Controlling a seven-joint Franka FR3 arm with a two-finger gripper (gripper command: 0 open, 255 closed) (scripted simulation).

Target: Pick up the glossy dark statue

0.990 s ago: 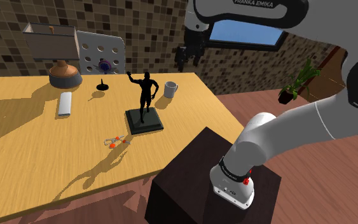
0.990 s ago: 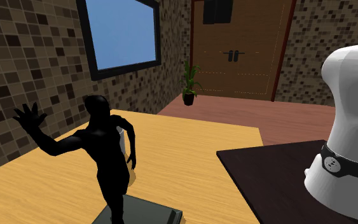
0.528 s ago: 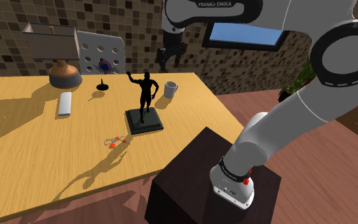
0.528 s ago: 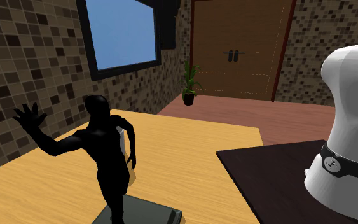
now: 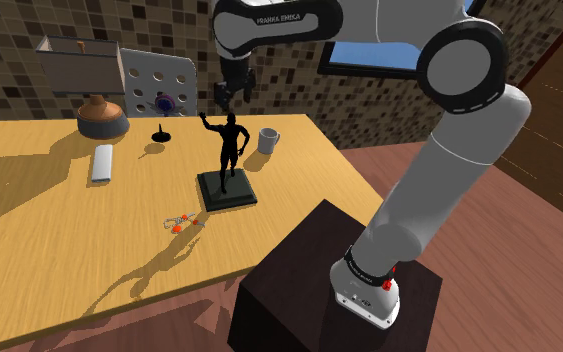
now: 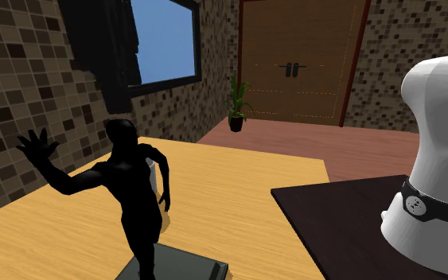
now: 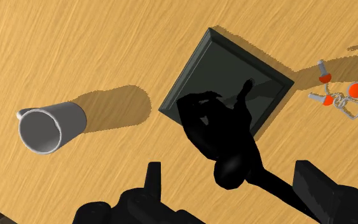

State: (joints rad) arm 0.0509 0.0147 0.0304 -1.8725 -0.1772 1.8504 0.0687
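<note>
Gripper [image 5: 231, 96] spread wide above dark statue [image 5: 229, 146], grey mug [image 5: 267, 139] beside, perhaps a keyring [image 5: 182, 223] nearby

A pale grey mug [image 7: 44, 129] stands on the yellow wooden tabletop [image 7: 107, 51] to one side of the claw [image 7: 231, 175]; an orange-and-silver keyring [image 7: 339, 98] lies to the other side.
</note>
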